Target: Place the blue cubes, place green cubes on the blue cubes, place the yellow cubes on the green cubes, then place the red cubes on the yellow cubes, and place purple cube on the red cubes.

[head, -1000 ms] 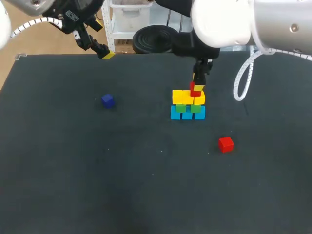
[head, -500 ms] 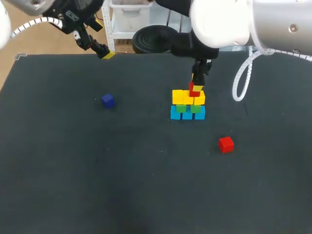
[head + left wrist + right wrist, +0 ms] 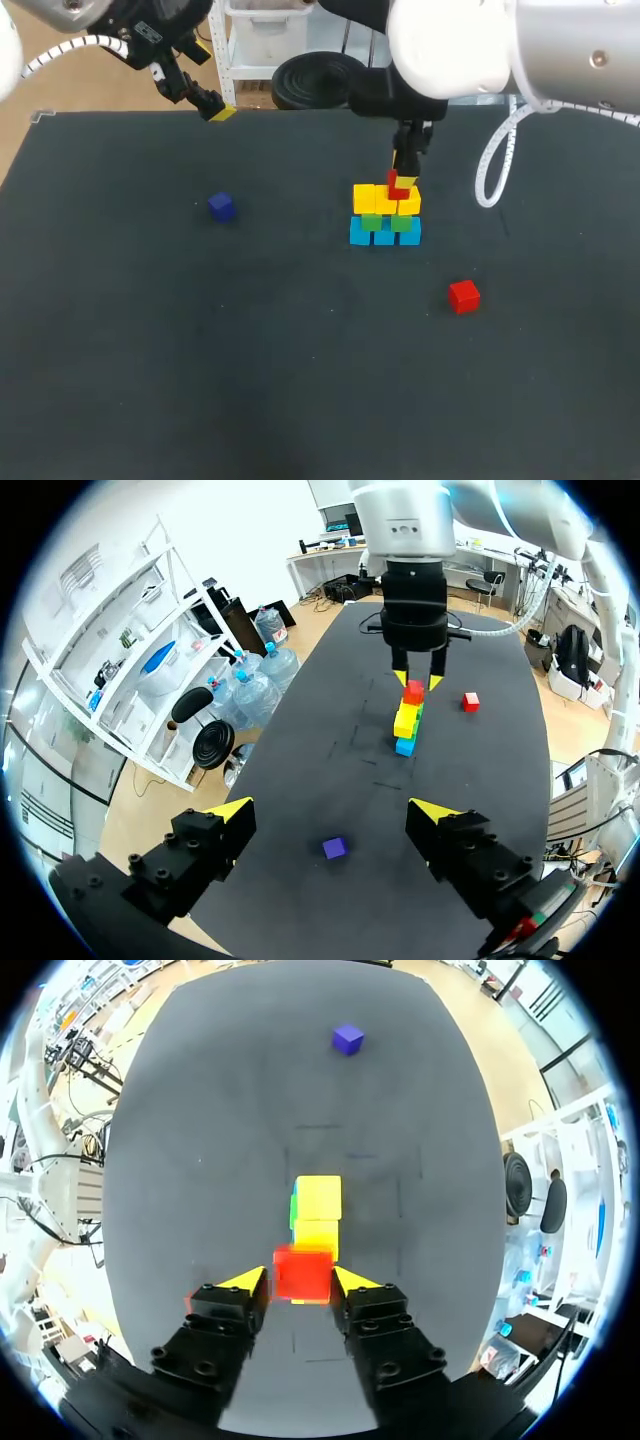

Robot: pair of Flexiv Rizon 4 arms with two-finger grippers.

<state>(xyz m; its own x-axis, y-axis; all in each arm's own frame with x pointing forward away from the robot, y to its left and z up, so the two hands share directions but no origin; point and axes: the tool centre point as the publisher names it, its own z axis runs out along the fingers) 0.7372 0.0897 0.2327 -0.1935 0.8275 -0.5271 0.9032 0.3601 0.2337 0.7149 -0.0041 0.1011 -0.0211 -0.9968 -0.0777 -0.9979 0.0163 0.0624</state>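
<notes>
Fingers (image 3: 245, 1281) of the right gripper (image 3: 300, 1282) clamp a red cube (image 3: 302, 1270) over the yellow cubes (image 3: 318, 1200). The head view shows green cubes (image 3: 372, 222) and blue cubes (image 3: 385, 237) beneath them. Contact with the stack is unclear. The left gripper (image 3: 331, 812) gapes, with the purple cube (image 3: 335, 848) just ahead.

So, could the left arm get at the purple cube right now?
Probably yes: the left gripper is open and empty, and the purple cube sits alone ahead of it, well apart from the stack.
</notes>
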